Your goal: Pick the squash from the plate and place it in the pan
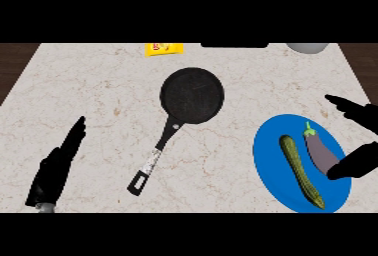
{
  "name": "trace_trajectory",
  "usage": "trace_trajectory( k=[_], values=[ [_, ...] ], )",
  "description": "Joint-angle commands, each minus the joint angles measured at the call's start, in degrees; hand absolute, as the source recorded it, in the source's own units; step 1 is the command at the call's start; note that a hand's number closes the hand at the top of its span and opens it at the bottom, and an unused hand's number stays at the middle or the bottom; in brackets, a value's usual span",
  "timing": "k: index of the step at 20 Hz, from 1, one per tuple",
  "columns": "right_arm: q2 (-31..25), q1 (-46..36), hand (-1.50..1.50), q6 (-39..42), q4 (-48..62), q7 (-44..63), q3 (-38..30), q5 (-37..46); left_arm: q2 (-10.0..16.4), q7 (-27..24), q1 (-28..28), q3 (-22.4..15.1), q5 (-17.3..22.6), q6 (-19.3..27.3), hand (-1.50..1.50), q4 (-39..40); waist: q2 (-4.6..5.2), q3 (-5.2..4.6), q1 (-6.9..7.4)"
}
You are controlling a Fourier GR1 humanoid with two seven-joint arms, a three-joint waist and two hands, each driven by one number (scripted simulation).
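Note:
A long green squash [301,171] lies lengthwise on the blue plate [269,152] at the right, next to a purple eggplant [320,150] with a green stem. The black pan [192,94] sits in the middle of the counter, its handle [153,162] running down and to the left. My right hand [359,159] is at the plate's right edge, open, thumb over the eggplant's lower end and fingers stretched out above the plate; it holds nothing. My left hand [55,167] rests at the left with straight fingers pointing up.
At the far edge of the marble counter [96,90] are a yellow packet [163,48], a dark flat object [234,45] and a pale round vessel [308,47]. Dark wood shows past the counter's left and right ends.

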Motion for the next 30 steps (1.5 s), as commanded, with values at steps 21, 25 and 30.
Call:
trace_trajectory(
  k=[21,25,30],
  values=[
    [7.59,-10.59,-1.5,11.33,10.58,16.05,13.37,5.02,-2.32,0.79,2.16,3.25,-3.54,-2.65,0.0,-3.19,-0.02,0.02,0.1],
    [8.74,-9.11,-1.5,10.58,10.7,17.29,15.52,7.12,-4.2,-0.78,-0.95,3.54,-4.65,-2.59,0.0,3.57,0.06,-0.01,-0.5],
    [7.19,-7.64,-1.5,11.82,13.93,12.41,13.71,10.3,-1.74,4.37,0.79,5.31,-4.33,-4.55,0.0,-5.6,-0.07,0.06,-0.13]
  ],
)
